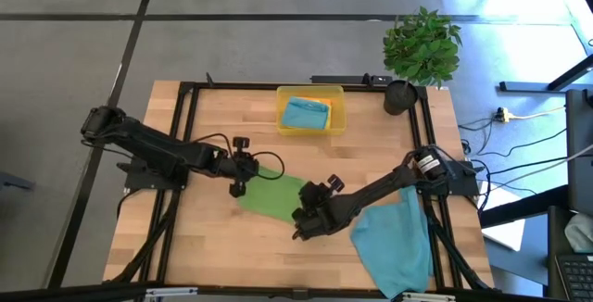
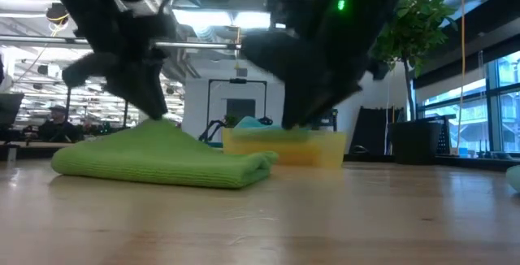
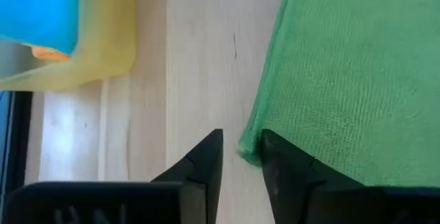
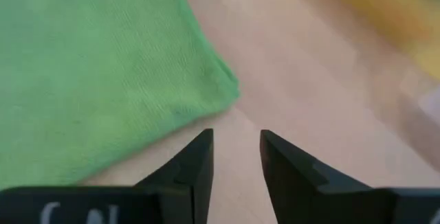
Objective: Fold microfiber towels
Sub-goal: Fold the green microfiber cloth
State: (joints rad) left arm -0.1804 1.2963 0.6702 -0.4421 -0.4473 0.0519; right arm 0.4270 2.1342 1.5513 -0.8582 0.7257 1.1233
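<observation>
Folded green microfiber towel (image 1: 271,195) mid-table on pale wooden tabletop (image 1: 213,246), left gripper (image 1: 238,166) and right gripper (image 1: 311,211) at opposite corners, jaws slightly parted, gripping nothing.

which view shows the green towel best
The high view: the whole folded green microfiber towel lies between both arms. The low view shows its folded edge side-on; each wrist view shows only a corner.
</observation>
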